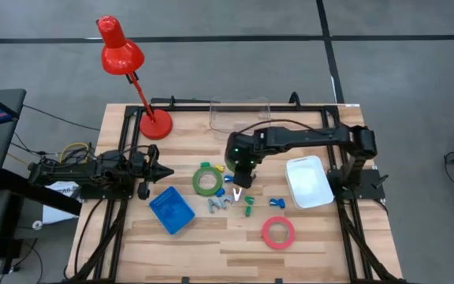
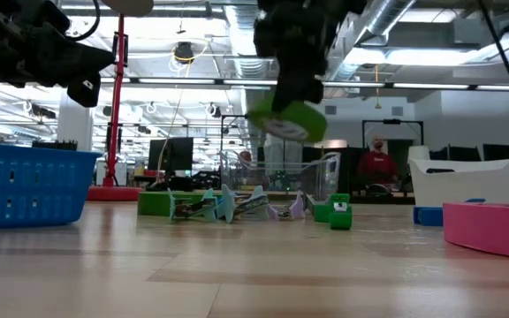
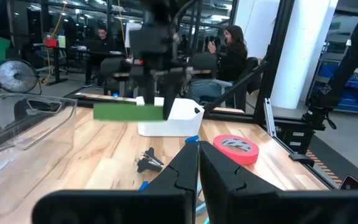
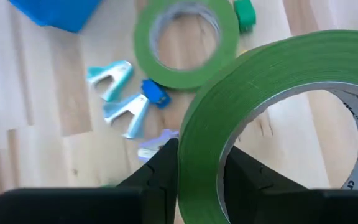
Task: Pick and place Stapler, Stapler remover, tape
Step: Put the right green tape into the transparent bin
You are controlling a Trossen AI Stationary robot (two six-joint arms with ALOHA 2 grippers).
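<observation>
1. Overhead, counted: three rings of tape, two green and one pink.
2. Clamped in the right gripper [image 4: 201,165], lifted off the table [image 1: 306,252]: one green tape ring [image 4: 278,112], rim pinched between the two fingers [image 4: 160,168], tilted in the low view.
3. Flat on the wood just beside those fingers: second green tape ring [image 1: 206,180].
4. Well apart from both grippers, near the front edge: pink tape ring [image 1: 277,232].
5. Scattered just below the right fingertips: about four pale blue and grey staple removers [image 4: 124,115], plus several small blue staplers [image 4: 155,93] and green staplers [image 1: 248,202]; exact count too small to tell.
6. Pressed shut and holding nothing: left gripper [image 1: 166,170], hovering above the table at the left side.
7. Just beside the left fingertips: one blue basket [image 1: 171,210].
8. Beyond the right gripper, toward the table's right side: one white bin [image 1: 308,181].
9. At the back edge: one clear plastic tray [image 1: 240,113] and one red desk lamp [image 1: 121,49].
10. Nothing standing between the held ring and the small pieces under it.
11. Printed inside the held ring's core: letters reading roughly "cra", rest cut off.
12. Past the table in the room: seated people [image 3: 229,50] at desks.
</observation>
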